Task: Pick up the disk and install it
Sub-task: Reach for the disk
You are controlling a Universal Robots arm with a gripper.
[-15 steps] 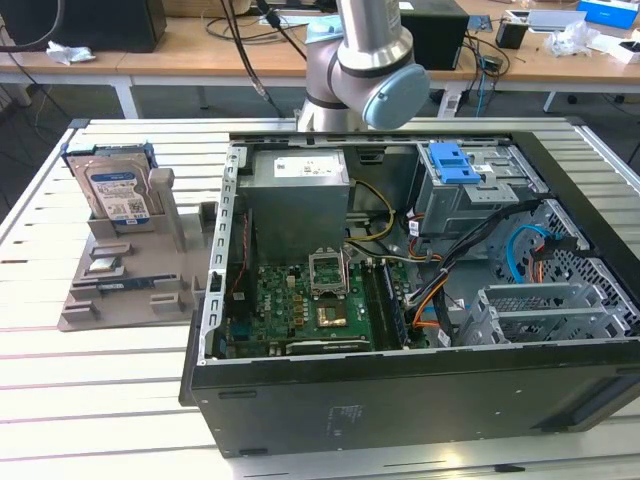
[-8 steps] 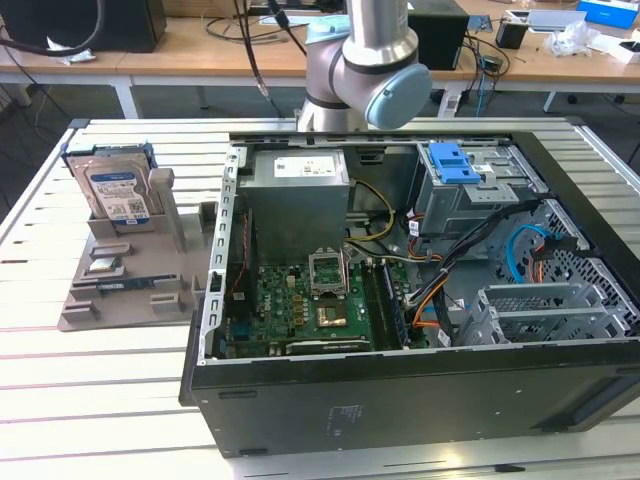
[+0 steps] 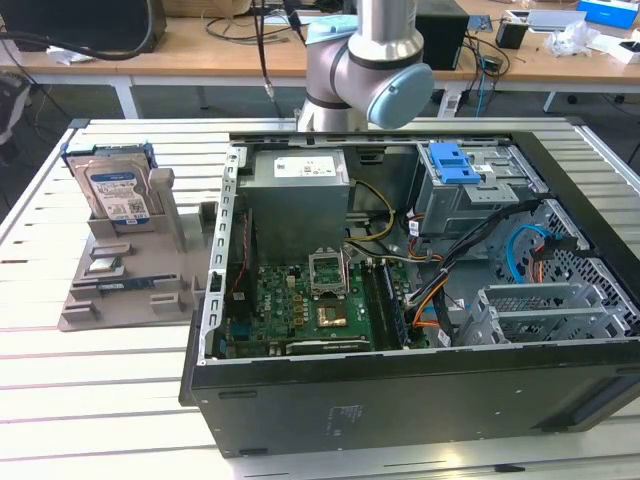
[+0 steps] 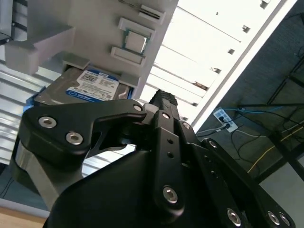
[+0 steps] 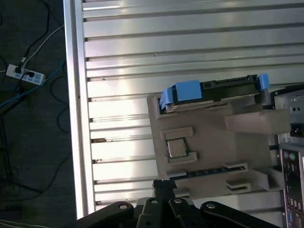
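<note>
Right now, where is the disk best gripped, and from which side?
Probably the top edge, pinched across the two flat faces, coming from above: the disk stands upright in the grey holder, whose slot hides its lower part while the top stands free.

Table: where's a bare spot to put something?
The slatted table is bare between the grey holder and its near edge, on the exterior view's left of the computer case. Inside the case it's crowded with boards and cables.

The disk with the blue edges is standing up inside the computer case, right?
No. The exterior view shows the disk standing up in the grey holder, outside the computer case, at the exterior view's left of it.
</note>
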